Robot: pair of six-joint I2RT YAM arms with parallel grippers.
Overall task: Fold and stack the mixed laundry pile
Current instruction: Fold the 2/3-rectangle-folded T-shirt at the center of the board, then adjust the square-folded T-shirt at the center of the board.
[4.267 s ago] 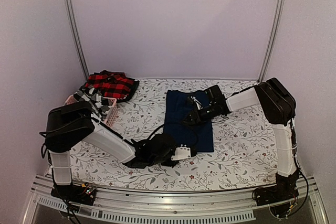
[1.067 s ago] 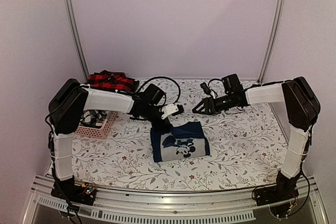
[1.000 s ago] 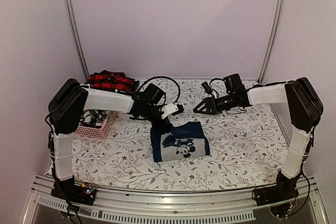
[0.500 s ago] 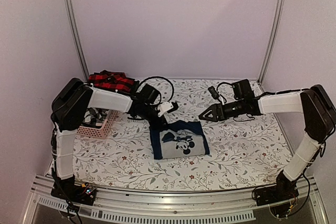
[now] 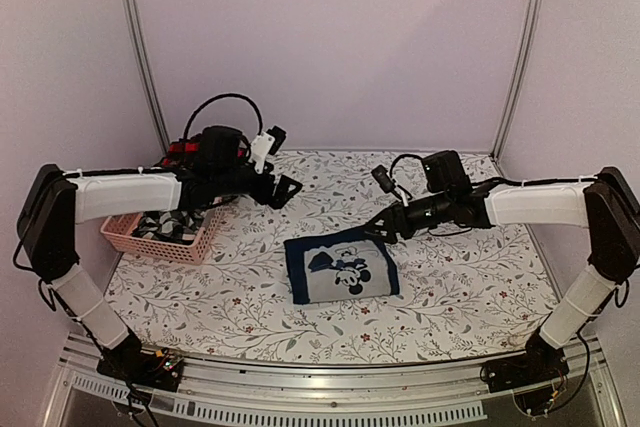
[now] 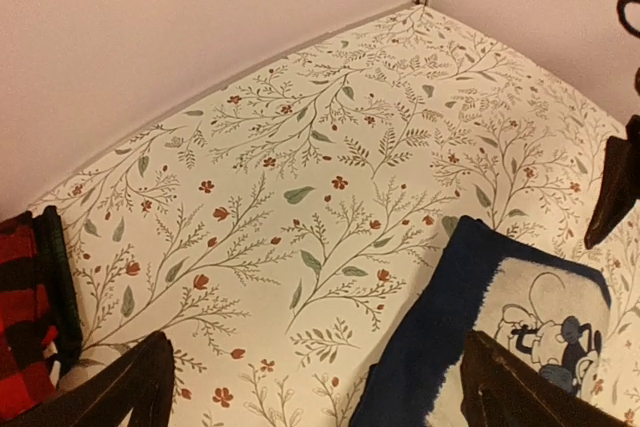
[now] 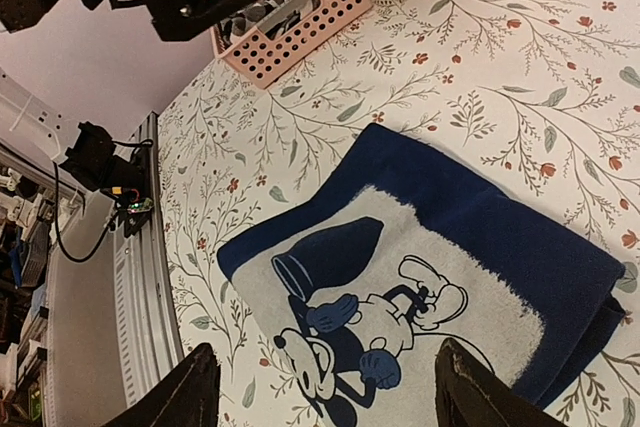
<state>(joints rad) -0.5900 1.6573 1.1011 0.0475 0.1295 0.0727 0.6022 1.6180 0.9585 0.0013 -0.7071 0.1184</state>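
This is a robotics lab test cell, not a home. Plain pale lilac panel walls (image 5: 330, 47) box in the tabletop on three sides, framed by bare silver metal upright posts (image 5: 141, 57). A slotted aluminium rail (image 5: 300, 405) runs along the near edge, carrying the white-and-black left robot arm (image 5: 130, 192) and its twin, the right robot arm (image 5: 540, 205). Loose black cables (image 5: 228, 97) loop over the arms, and a small exposed circuit board with wires (image 5: 165, 362) sits by the left base. The homely touches are props: a floral-print cloth (image 5: 450, 287) over the tabletop, a pink slotted plastic basket (image 5: 165, 237) and a folded navy blue garment with a cartoon mouse print (image 5: 340, 267)
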